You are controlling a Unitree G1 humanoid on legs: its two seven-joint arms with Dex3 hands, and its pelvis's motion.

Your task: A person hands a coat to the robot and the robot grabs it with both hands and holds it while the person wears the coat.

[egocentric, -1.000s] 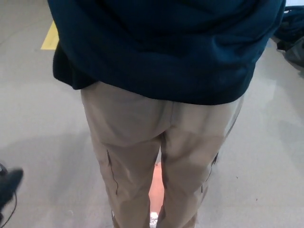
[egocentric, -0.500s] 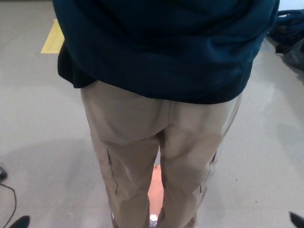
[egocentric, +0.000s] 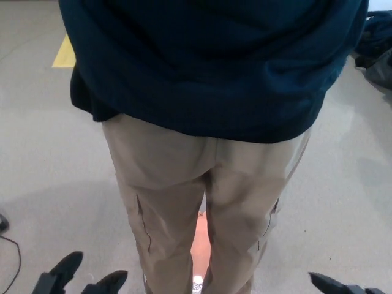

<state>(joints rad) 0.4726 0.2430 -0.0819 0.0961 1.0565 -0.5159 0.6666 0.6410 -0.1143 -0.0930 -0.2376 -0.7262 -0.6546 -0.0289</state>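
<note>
A person stands close in front of me with their back turned, in tan trousers (egocentric: pixel 177 184). The dark blue coat (egocentric: pixel 208 61) is on the person's upper body and hangs down to the hips. My left hand (egocentric: pixel 79 278) shows at the bottom left edge, fingers apart and holding nothing, well below the coat's hem. Only a tip of my right hand (egocentric: pixel 340 285) pokes in at the bottom right edge, also away from the coat. Neither hand touches the coat or the person.
The floor is grey, with a yellow marking (egocentric: pixel 64 52) at the top left. Dark bundled things (egocentric: pixel 376 43) lie at the top right. A black cable and a dark object (egocentric: pixel 3 223) sit at the left edge. An orange-red patch (egocentric: pixel 201 236) shows between the legs.
Both hands have come up into view along the bottom edge; half a second ago only small tips showed. The person has barely shifted.
</note>
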